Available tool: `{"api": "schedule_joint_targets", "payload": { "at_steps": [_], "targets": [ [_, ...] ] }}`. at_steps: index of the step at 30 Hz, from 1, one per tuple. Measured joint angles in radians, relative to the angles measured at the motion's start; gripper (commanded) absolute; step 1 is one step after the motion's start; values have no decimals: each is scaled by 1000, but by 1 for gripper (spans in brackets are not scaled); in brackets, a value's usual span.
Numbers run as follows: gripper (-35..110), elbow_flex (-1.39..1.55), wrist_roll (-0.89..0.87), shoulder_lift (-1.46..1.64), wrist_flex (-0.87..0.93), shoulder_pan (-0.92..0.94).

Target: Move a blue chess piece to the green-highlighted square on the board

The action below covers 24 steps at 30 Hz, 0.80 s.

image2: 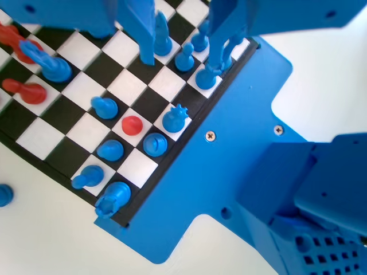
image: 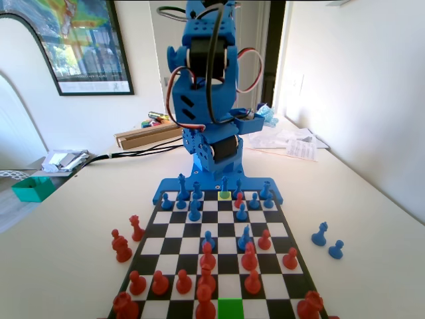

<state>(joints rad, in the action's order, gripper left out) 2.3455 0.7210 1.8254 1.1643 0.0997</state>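
The blue chess piece (image2: 175, 117), slim with a spiky crown, stands upright on a white square in the board's edge row. In the fixed view the same piece (image: 225, 185) stands on the paler yellow-green square in the far row, just in front of the blue arm's base. The green-highlighted square (image: 230, 308) lies in the nearest row of the board (image: 219, 229), between red pieces. In the wrist view my gripper (image2: 180, 60) hangs nearly closed above the board. It holds nothing, and the crowned piece sits lower in the picture than the gap between the jaws.
A red pawn (image2: 132, 124) and blue pawns (image2: 155, 143) crowd the crowned piece. More blue pieces (image2: 184, 57) stand under the jaws. Red pieces (image: 207, 256) fill the near half. Two loose blue pieces (image: 320, 233) lie right of the board, red ones (image: 121, 247) left.
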Motion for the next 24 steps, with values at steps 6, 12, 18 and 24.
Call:
{"api": "schedule_joint_targets", "payload": {
  "at_steps": [6, 12, 18, 24],
  "targets": [
    [12, 20, -17, 38, -2, -3],
    [12, 94, -18, 140, -2, -15],
    [12, 172, -11, 209, -32, -44],
    [12, 193, -11, 224, -84, -80]
  ]
}}
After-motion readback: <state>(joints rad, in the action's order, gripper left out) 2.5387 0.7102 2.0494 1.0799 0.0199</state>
